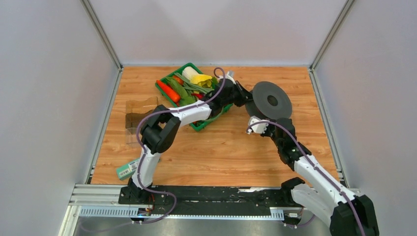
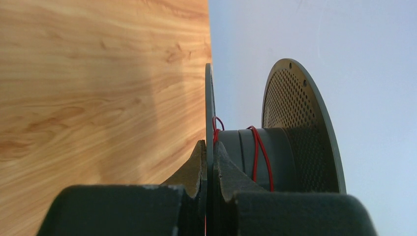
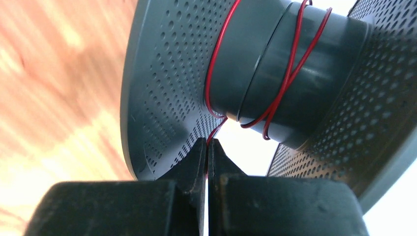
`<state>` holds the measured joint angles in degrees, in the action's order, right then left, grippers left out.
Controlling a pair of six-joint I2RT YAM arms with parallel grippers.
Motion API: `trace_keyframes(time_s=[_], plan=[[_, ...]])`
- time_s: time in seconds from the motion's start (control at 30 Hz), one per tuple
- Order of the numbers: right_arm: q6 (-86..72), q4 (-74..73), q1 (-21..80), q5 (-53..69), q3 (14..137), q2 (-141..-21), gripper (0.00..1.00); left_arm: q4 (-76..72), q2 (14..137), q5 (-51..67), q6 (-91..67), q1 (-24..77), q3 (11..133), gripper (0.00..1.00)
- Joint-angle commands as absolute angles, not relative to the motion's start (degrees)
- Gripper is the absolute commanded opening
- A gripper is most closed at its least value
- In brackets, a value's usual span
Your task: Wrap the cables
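A dark grey perforated spool [image 1: 268, 101] is held tilted above the back right of the table. My left gripper [image 1: 244, 96] reaches it from the left and is shut on the thin edge of one flange [image 2: 210, 103], one finger on each side. The cable, a thin red wire [image 2: 256, 147], makes a few loose turns around the hub [image 3: 255, 59]. My right gripper [image 1: 255, 123] sits just below the spool. In the right wrist view its jaws [image 3: 208, 142] are shut on the red wire [image 3: 206, 93], which runs up from the fingertips onto the hub.
A green basket [image 1: 171, 74] with a carrot, greens and other vegetables stands behind the left arm's forearm. A clear container [image 1: 140, 110] sits at the left. A green labelled packet [image 1: 129, 168] lies near the left front edge. Grey walls enclose the table.
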<state>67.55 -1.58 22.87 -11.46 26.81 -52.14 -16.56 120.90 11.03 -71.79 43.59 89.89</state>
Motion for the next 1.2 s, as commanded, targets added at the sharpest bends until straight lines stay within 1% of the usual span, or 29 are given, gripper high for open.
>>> trace_keyframes(time_s=[0.0,0.2,0.37,0.4,0.57,0.67,0.73,0.83,0.93,0.97,1.0,1.1,1.17], plan=[[70.75,1.32,16.36,-9.5,21.72,-44.84,0.0,-22.32,127.16,14.94,-71.19,48.77,95.7,0.0],[74.96,-2.28,6.61,-5.28,13.28,-36.84,0.0,-25.13,136.74,15.64,-75.31,53.52,102.64,0.0],[78.92,-6.67,-3.15,-0.88,10.2,-31.65,0.0,-25.4,142.46,16.26,-75.24,56.77,108.72,0.0],[79.88,-7.11,-4.82,1.82,9.76,-31.12,0.0,-25.4,143.17,16.17,-75.58,57.3,109.42,0.0],[84.19,-7.38,-13.43,7.02,8.61,-32.16,0.0,-25.4,146.59,15.73,-76.46,58.97,111.7,0.0],[84.99,-6.25,-15.99,7.47,8.61,-34.79,0.0,-23.65,149.23,15.73,-76.2,59.24,114.25,0.01],[85.34,-5.19,-17.22,7.38,8.61,-36.55,0.0,-22.42,150.64,15.73,-75.85,59.33,116.1,0.07],[85.61,-3.43,-18.89,7.65,8.7,-38.93,0.0,-21.97,151.52,16.26,-75.24,59.24,116.9,0.27],[85.69,-0.89,-20.39,8.0,8.26,-41.21,0.0,-22.85,149.78,16.52,-76.99,58.36,114.01,0.34],[85.61,-0.53,-20.48,8.0,8.09,-42.26,0.0,-23.46,148.81,16.7,-76.99,57.75,112.34,0.44],[85.34,1.73,-20.48,7.74,7.91,-43.15,0.0,-23.55,147.32,16.79,-76.56,57.22,110.76,0.47],[84.29,4.39,-20.83,6.95,7.91,-46.31,0.0,-22.25,140.31,15.56,-73.84,55.73,103.57,0.49],[83.67,5.62,-21.35,6.77,8.17,-48.24,0.0,-19.87,135.73,14.59,-71.99,54.67,99.25,0.55]])
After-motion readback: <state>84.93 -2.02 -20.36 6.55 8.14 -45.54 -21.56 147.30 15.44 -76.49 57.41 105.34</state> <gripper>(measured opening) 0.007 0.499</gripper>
